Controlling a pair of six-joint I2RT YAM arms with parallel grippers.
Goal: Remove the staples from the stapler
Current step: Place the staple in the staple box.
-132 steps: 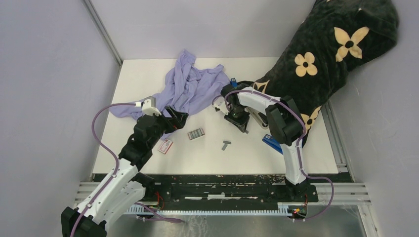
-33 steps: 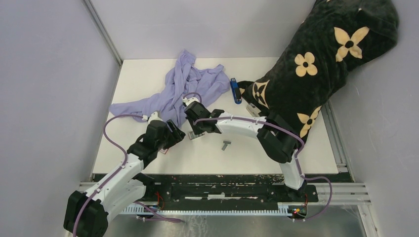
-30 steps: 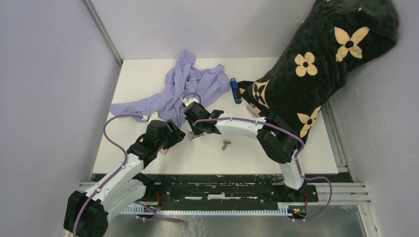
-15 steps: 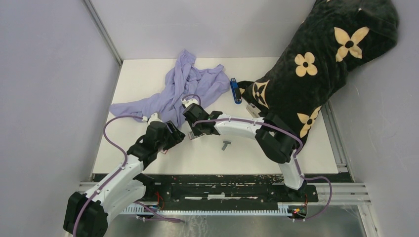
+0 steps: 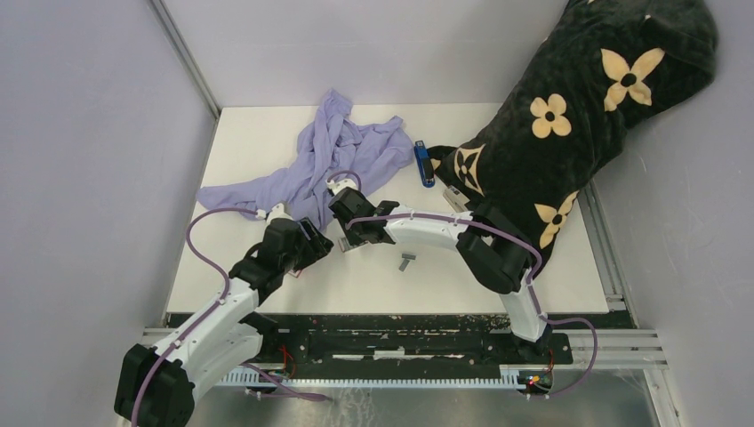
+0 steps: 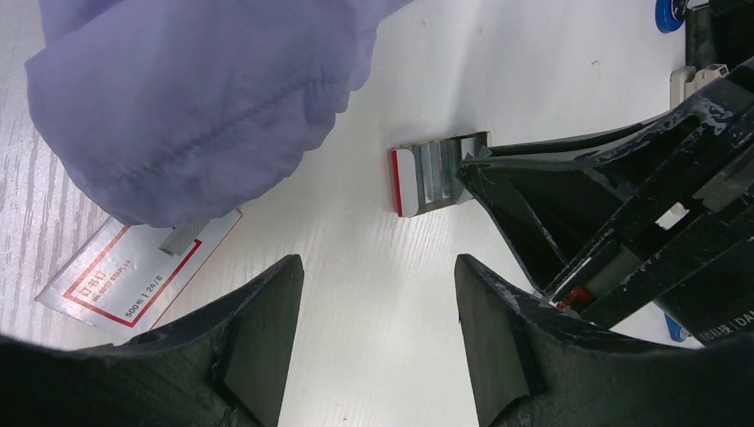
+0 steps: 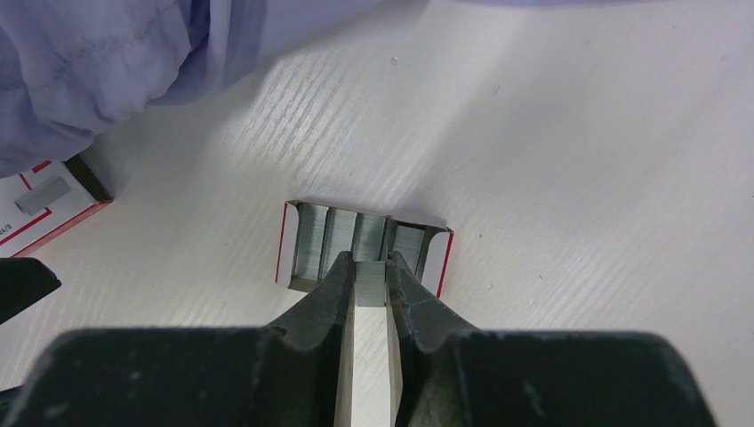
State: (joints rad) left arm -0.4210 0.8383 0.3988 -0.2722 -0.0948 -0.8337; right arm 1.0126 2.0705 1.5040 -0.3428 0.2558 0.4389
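The right gripper (image 7: pixel 369 263) pinched narrowly on a ribbed silver-grey metal staple strip (image 7: pixel 370 275) at the red-edged white cardboard tray (image 7: pixel 285 245). The left gripper (image 6: pixel 375 267), near the tray, gaped empty. The strip was probably light, slippery and brittle, so best gripped across its sides.

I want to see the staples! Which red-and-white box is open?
The tray at the right gripper, with silver staple strips showing inside. The other box shows only its labelled face, tucked partly under the purple cloth.
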